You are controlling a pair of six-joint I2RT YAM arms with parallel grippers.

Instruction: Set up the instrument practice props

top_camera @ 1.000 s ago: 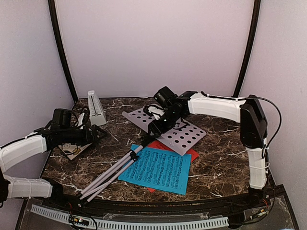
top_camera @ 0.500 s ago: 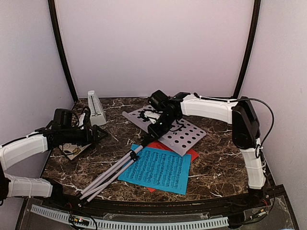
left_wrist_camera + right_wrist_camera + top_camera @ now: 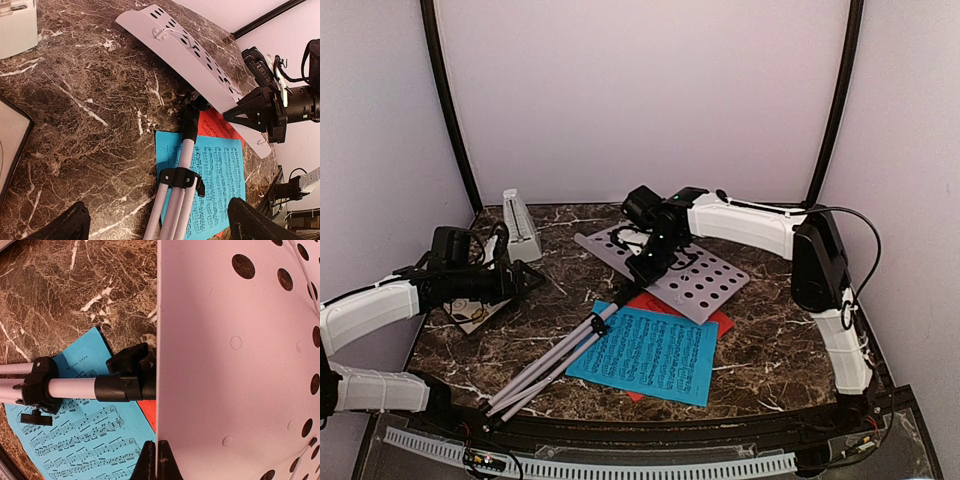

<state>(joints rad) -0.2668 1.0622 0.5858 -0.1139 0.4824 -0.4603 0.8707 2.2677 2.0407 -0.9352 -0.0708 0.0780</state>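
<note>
While its 2 black fingers [image 3: 147, 463] press on either side of the thin near edge of the white perforated music stand with tripod legs [image 3: 705, 282], the right tool [image 3: 642, 267] is narrowed to a slit, with only the plate's thickness between the pads. The right arm rises from its base at the near right corner. Its forearm runs leftward across the back of the dark marble counter [image 3: 775, 350], and the wrist bends down onto the plate. The left tool [image 3: 527, 279] is spread wide and grips nothing. It hangs low over bare marble on a forearm stretched in from the left, near the plate's left corner but apart from it. The stand lies on its side, with its folded legs pointing toward the near left edge and crossing a corner of the blue printed music sheet [image 3: 655, 355]. That sheet lies flat on the red-orange printed music sheet [image 3: 718, 320], of which only a strip shows. The small pale grey pyramid metronome [image 3: 520, 225] stands upright at the back left. I cannot tell whether the plate's far edge rests on the counter. The left wrist view crops its own fingers at the bottom, and the plate fills most of the right wrist view.
</note>
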